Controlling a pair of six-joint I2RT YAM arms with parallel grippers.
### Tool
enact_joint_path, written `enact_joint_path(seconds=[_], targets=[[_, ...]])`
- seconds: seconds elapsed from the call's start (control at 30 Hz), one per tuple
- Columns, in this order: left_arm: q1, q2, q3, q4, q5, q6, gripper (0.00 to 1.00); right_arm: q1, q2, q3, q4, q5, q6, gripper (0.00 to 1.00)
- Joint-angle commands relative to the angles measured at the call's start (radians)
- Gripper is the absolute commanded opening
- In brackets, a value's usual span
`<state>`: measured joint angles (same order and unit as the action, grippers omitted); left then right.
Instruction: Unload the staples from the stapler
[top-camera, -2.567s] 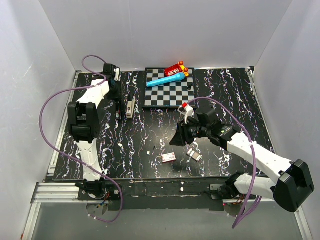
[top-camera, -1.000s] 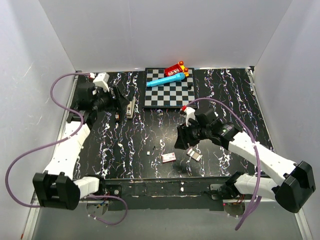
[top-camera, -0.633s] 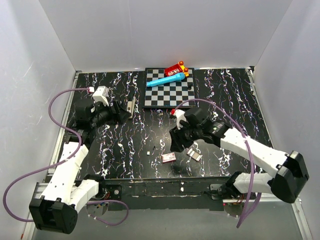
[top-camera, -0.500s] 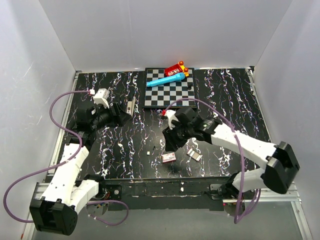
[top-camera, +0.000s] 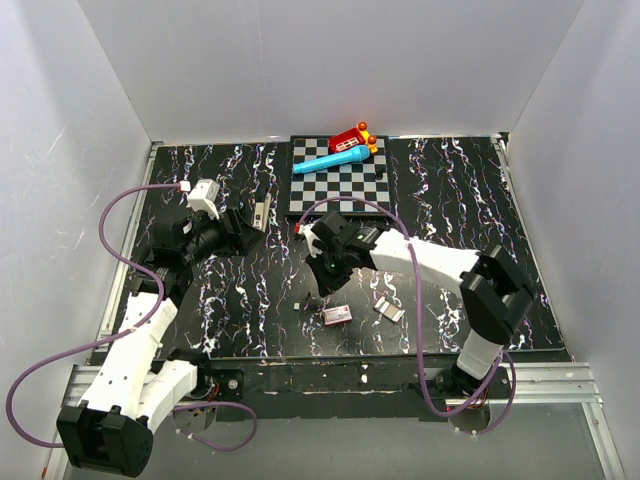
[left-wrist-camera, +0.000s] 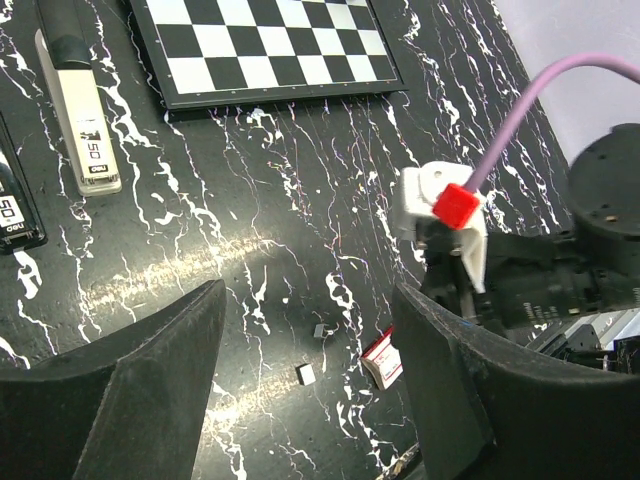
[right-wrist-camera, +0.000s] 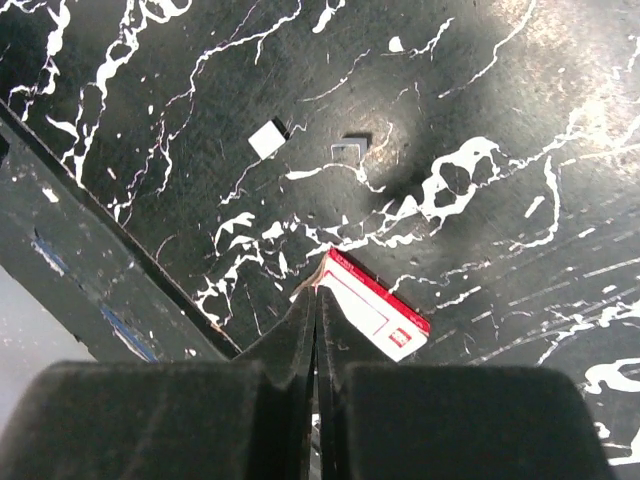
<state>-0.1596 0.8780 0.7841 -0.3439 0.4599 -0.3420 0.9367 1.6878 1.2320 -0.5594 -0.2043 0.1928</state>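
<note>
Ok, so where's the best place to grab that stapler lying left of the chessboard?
Take the stapler across its narrow width, about mid-length, coming straight down from above. It lies flat, long and slim with near-parallel sides, and a strip of clearance separates it from the chessboard, so open jaws should straddle it.

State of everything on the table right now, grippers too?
stapler: lying flat beside the chessboard, no gripper on it.
box: flat on the table.
staples: loose on the table, right of the box.
left gripper: open, empty.
right gripper: shut, nothing visibly held, tips at the box's corner.
</note>
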Motion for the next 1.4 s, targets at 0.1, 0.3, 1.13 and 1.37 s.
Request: enact_joint_path(seconds=[0.1,0.3,1.13,1.37], targets=[[-0.003,-0.014,0.004,0.011,0.003,-0.005,0.66,0.019,0.095,0.107,-0.048,-0.015,0.025,0.01],[-0.003,-0.014,0.006,0.011,0.006,-0.006,0.66,0.025,0.151,0.136,-0.076,-0.023,0.03,0.01],[-0.003,-0.02,0.006,0.009,0.02,-0.006,0.66,0.028,0.335,0.317,-0.157,0.031,0.069,0.01],[-0.003,-0.024,0.007,0.009,0.022,-0.006,0.66,0.028,0.358,0.345,-0.16,0.039,0.079,0.01]])
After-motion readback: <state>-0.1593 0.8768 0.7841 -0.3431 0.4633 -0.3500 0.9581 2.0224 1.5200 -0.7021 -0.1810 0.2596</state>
